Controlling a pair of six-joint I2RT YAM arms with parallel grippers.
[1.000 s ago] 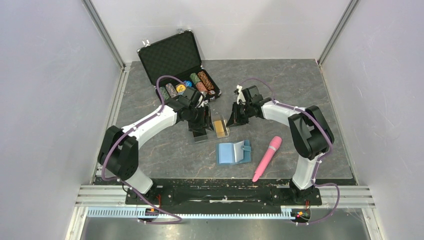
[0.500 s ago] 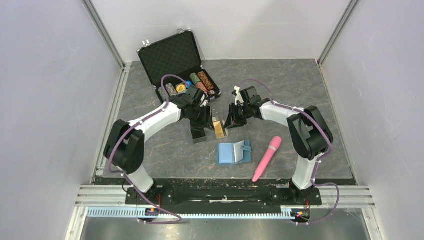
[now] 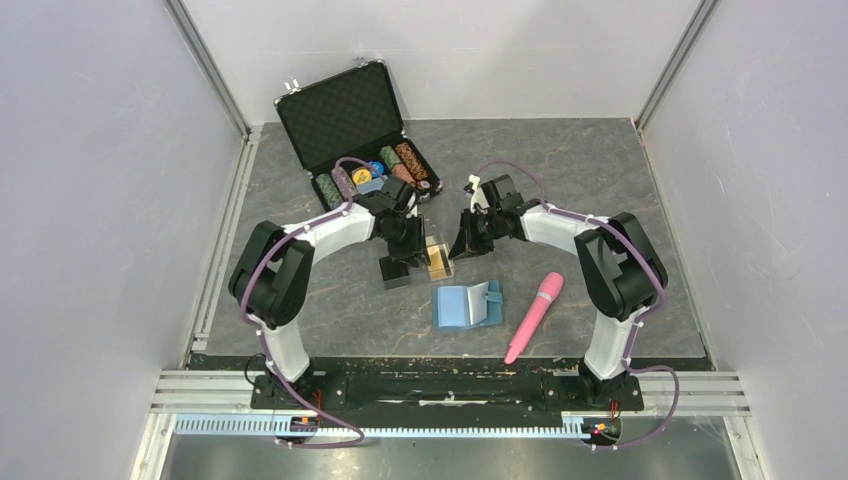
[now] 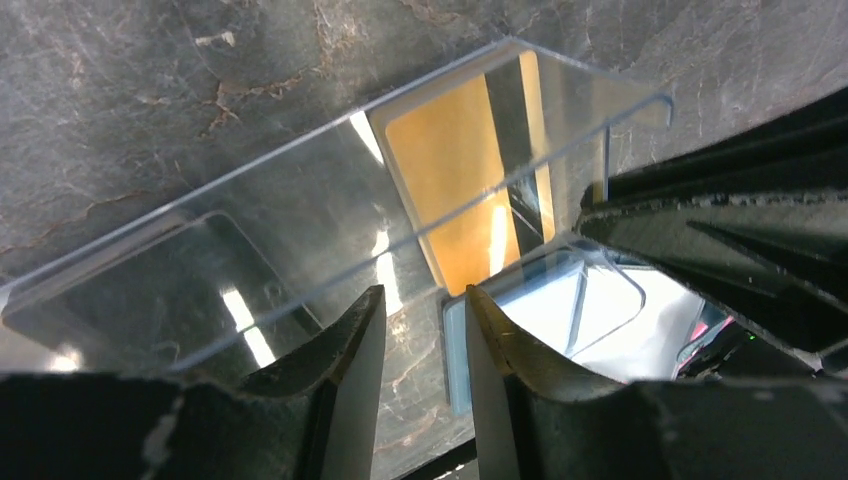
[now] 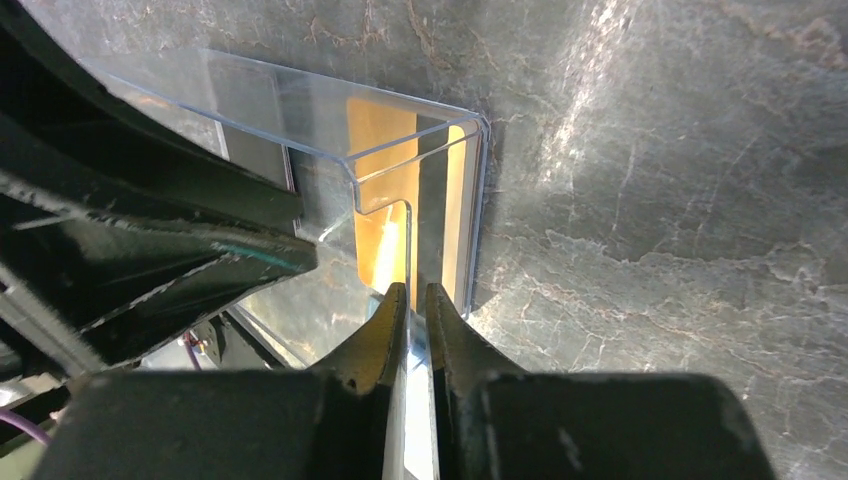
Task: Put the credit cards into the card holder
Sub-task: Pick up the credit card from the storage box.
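Currently the credit cards (image 4: 455,190), gold with a dark stripe, stand inside a clear box (image 4: 260,230) near the middle of the desk (image 3: 600,180), and none has reached the card holder (image 3: 462,306). The holder lies open and apart from the box, just towards the near edge. The right gripper (image 5: 413,295) meets the box from the right edge's side, its fingers pressed almost together on a thin clear wall. The left gripper (image 4: 423,300) sits at the box's middle with its fingers a narrow gap apart. Whether they pinch a clear panel or merely straddle it cannot be told. Compared with a second ago, the left arm's elbow has swung in towards the centre and its gripper has drawn slightly towards the near edge. The right gripper has edged a little leftwards, and the box has barely shifted. By judgement, the two arms are bracing the box at its middle and right end so that a card can be exposed. The task is therefore at an early stage, with extraction and insertion both outstanding. An open briefcase (image 3: 345,115) holding poker chips (image 3: 395,165) stands towards the far left corner. A pink tube (image 3: 535,316) lies towards the near right corner.
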